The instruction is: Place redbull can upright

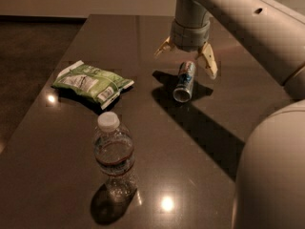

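Gripper (pixel 185 63) hangs just above the far end of the redbull can (pixel 184 82), fingers spread wide, one to each side of it. There's bare bench (pixel 114 37) all round the can, so open lanes in. The green snack bag (pixel 93 82) lies well off to the can's left. The water bottle (pixel 114 156) stands left of the can and nearer the camera, well apart.
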`<state>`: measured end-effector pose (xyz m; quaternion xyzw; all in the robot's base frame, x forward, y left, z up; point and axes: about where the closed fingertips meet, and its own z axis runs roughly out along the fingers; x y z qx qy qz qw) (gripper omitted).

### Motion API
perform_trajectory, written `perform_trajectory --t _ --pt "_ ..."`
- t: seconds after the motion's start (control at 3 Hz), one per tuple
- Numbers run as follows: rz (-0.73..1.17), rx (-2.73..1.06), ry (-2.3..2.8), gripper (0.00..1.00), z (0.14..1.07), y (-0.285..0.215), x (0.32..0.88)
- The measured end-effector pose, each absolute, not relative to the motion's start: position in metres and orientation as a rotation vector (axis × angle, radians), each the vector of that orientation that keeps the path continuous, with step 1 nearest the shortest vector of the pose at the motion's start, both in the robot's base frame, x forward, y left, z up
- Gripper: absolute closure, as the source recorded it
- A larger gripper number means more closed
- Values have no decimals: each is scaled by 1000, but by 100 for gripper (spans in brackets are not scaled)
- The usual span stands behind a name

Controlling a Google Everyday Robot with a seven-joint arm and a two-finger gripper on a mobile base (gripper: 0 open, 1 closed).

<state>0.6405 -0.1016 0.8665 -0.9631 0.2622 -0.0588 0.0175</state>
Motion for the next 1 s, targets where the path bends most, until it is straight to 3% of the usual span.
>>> perform_trajectory --t 0.33,1.0 --pt "-152 -3039 777 16 858 -103 640" --pt "-108 -3063 740 63 849 -104 643"
